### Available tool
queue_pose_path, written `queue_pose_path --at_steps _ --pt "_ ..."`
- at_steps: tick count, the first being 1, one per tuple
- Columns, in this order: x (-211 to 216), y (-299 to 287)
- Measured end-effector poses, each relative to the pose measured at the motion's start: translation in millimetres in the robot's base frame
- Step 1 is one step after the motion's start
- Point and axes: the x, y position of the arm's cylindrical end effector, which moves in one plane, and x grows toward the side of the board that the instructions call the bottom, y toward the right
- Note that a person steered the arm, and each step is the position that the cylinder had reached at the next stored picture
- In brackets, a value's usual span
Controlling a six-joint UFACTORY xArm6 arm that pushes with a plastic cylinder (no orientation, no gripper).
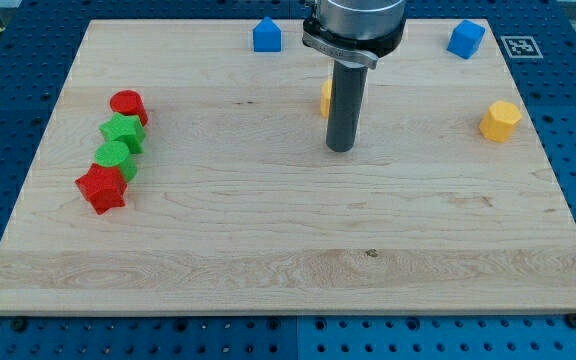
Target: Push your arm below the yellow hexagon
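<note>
The yellow hexagon sits near the board's right edge, in the upper half. My tip rests on the board near the middle top, well to the left of the hexagon and slightly lower in the view. A second yellow block is mostly hidden behind the rod, just above and left of my tip; its shape cannot be made out.
A blue block lies at the top centre, a blue block at the top right. At the left, a line runs downward: red cylinder, green star, green block, red star.
</note>
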Motion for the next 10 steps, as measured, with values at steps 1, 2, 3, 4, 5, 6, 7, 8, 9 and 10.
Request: queue_pose_path --at_steps 1,2,3,4,5,6,7,8,9,10 --pt "0 0" --pt "13 12" --pt "31 35" --pt "37 50" --pt "50 86" --pt "62 119" --pt "66 140" --pt "77 165" --pt "88 188" --pt "101 214"
